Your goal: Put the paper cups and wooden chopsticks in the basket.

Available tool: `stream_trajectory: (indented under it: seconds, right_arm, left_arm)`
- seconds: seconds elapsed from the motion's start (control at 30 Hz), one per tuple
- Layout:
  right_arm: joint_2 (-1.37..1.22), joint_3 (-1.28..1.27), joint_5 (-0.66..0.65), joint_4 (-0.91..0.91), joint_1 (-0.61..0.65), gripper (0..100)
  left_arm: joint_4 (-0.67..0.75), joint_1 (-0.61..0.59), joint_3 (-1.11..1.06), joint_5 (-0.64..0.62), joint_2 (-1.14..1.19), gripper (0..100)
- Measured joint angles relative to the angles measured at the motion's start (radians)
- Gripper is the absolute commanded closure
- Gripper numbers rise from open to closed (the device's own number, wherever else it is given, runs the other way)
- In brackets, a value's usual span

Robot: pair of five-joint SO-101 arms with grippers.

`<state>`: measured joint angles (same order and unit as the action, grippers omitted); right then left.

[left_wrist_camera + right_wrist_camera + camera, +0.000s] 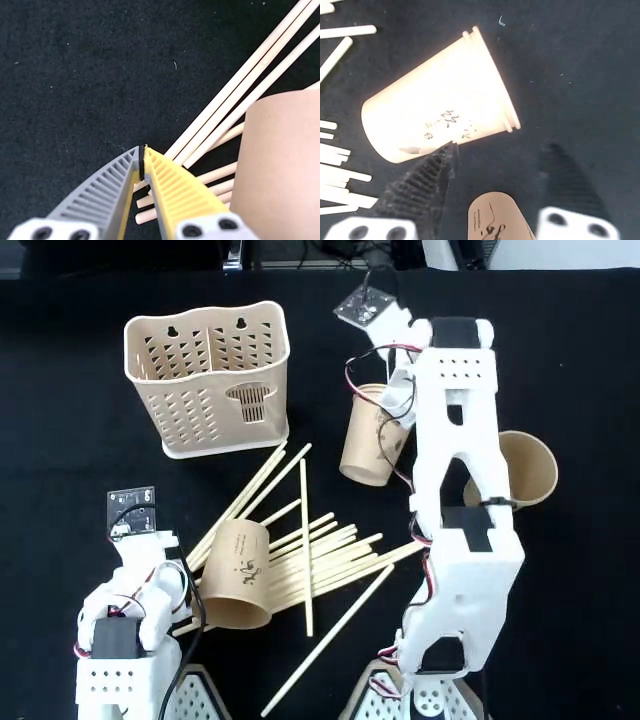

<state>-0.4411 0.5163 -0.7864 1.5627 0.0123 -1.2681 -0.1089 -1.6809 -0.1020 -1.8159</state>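
Nearest, the left gripper (pixel 141 156) sits low over the black cloth (pixel 70 440), its grey and yellow fingers pressed together on nothing, tips just beside the near ends of the wooden chopsticks (pixel 330 558). A paper cup (pixel 240 575) lies on its side across that loose pile. Farther out, the right gripper (pixel 501 146) hangs with its fingers spread wide, gripping nothing; a tilted cup (pixel 372 440) sits right under it, though contact cannot be judged. A third cup (pixel 527 468) stands upright, partly behind the right arm. Farthest, the basket (pixel 215 405) stands upright, apart from every cup and just beyond the longest chopsticks' tips.
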Motion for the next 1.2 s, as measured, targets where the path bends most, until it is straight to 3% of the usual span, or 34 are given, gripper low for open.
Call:
stream_trajectory:
  seconds: [0.27,0.47,0.63,1.0,1.2]
  right_arm:
    - [-0.141,0.094,-0.092,-0.006,0.025,67.1]
    - [-0.265,0.272,-0.199,0.092,0.029,67.6]
    - [-0.338,0.405,-0.258,0.175,0.025,81.9]
    - [-0.327,0.443,-0.235,0.184,0.017,98.0]
    - [-0.276,0.433,-0.155,0.187,0.014,98.5]
  left_arm:
    - [0.0,0.0,0.0,0.0,0.0,97]
    - [0.0,0.0,0.0,0.0,0.0,97]
    - [0.0,0.0,0.0,0.0,0.0,97]
    - [0.0,0.0,0.0,0.0,0.0,97]
    - [0.0,0.0,0.0,0.0,0.0,97]
